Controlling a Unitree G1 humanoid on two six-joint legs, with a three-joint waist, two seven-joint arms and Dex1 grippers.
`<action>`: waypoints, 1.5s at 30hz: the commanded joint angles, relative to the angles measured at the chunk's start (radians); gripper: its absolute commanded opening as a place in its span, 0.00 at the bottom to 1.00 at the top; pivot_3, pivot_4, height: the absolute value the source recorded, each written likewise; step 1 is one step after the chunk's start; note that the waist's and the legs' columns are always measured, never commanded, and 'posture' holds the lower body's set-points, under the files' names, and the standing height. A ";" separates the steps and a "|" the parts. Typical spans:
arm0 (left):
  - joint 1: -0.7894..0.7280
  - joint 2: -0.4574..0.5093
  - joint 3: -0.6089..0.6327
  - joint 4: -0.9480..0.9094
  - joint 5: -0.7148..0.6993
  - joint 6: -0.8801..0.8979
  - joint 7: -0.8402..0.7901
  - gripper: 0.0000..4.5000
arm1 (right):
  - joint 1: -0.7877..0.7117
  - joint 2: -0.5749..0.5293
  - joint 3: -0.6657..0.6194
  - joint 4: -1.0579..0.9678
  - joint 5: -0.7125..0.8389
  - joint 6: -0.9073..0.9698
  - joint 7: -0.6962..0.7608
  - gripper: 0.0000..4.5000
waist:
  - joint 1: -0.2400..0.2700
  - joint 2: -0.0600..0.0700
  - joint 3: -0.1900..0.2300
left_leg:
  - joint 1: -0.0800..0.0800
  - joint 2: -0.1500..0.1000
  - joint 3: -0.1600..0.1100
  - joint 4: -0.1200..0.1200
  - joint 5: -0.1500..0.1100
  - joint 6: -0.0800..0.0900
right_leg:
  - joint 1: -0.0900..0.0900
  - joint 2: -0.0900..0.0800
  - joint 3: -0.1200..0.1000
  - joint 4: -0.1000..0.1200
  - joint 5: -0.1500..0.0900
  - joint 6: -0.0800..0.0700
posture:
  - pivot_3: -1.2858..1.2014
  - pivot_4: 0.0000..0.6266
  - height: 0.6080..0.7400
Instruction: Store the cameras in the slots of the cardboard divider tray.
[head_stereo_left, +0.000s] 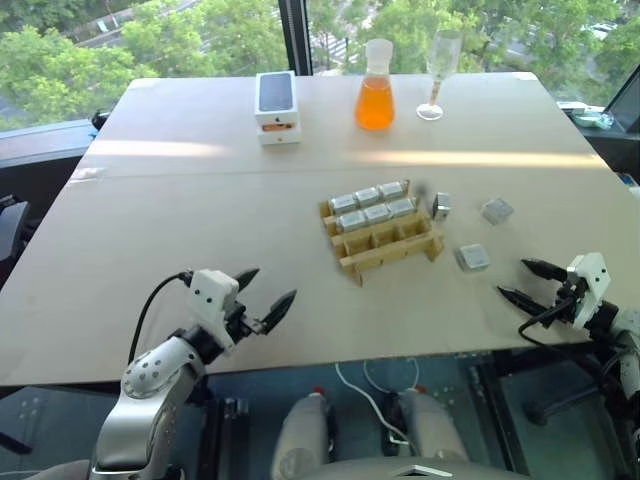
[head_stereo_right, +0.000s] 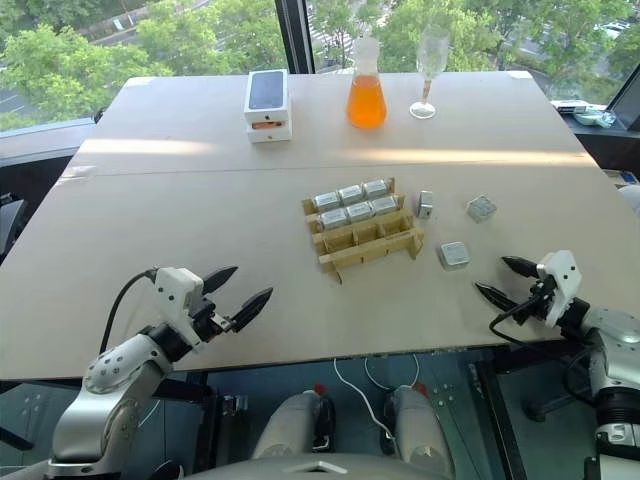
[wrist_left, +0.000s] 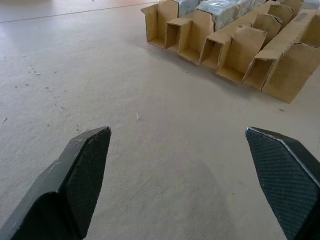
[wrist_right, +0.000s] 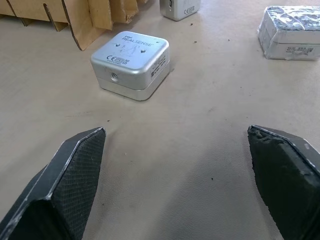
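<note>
While both my arms hover low over the near edge of the matte beige worktop (head_stereo_left: 200, 200), my left claw (head_stereo_left: 268, 297) is spread wide and empty, its black tapered fingers (wrist_left: 82, 175) showing a fine cross-hatched grip surface. My right claw (head_stereo_left: 524, 281) is likewise released, holding nothing, its textured pads (wrist_right: 70, 185) pointing toward the loose cameras.

Near the middle of the worktop sits the cardboard divider tray (head_stereo_left: 385, 245), a tan lattice of thin corrugated strips with notched ends sticking out past the walls. Six silver-grey cameras (head_stereo_left: 375, 205) fill its two far rows, boxy and snug in their slots; the near row of three slots stands open.

Three more cameras lie loose to the right of the tray. One (head_stereo_left: 441, 206) stands just beside the tray's far corner. Another (head_stereo_left: 497, 210) sits further right, apparently in crinkled clear wrap. The nearest camera (wrist_right: 131, 64) lies flat, a rounded-corner brushed-metal block with a small threaded hole in its side face.

At the far edge stand a white phone box (head_stereo_left: 277, 105), a flask of orange liquid (head_stereo_left: 375, 90) and a clear stemmed glass (head_stereo_left: 438, 70).
</note>
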 joint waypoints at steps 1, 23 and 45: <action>-0.013 0.000 0.018 -0.003 -0.019 -0.020 -0.005 0.99 | -0.006 -0.023 -0.026 -0.009 0.003 -0.025 0.009 1.00 | 0.000 0.000 0.000 | 0.000 0.000 0.000 0.000 0.000 0.000 | 0.000 0.000 0.000 0.000 0.000 0.000 | 0.52 0.24 1.00; -0.086 0.073 0.068 -0.074 -0.182 0.037 -0.120 0.99 | 0.108 0.081 -0.006 -0.332 0.018 0.145 -0.184 1.00 | 0.001 0.000 0.000 | 0.000 0.001 0.000 0.000 0.000 0.000 | 0.000 0.000 0.000 0.000 0.000 0.000 | 0.52 0.24 1.00; -0.212 0.421 -0.061 -0.164 -0.221 0.140 -0.464 0.99 | 0.171 0.361 0.120 -0.553 -0.161 0.206 -0.649 1.00 | -0.008 0.005 0.000 | 0.000 0.001 0.001 -0.001 0.000 -0.001 | -0.002 0.001 0.002 0.000 0.000 0.000 | 0.52 0.24 1.00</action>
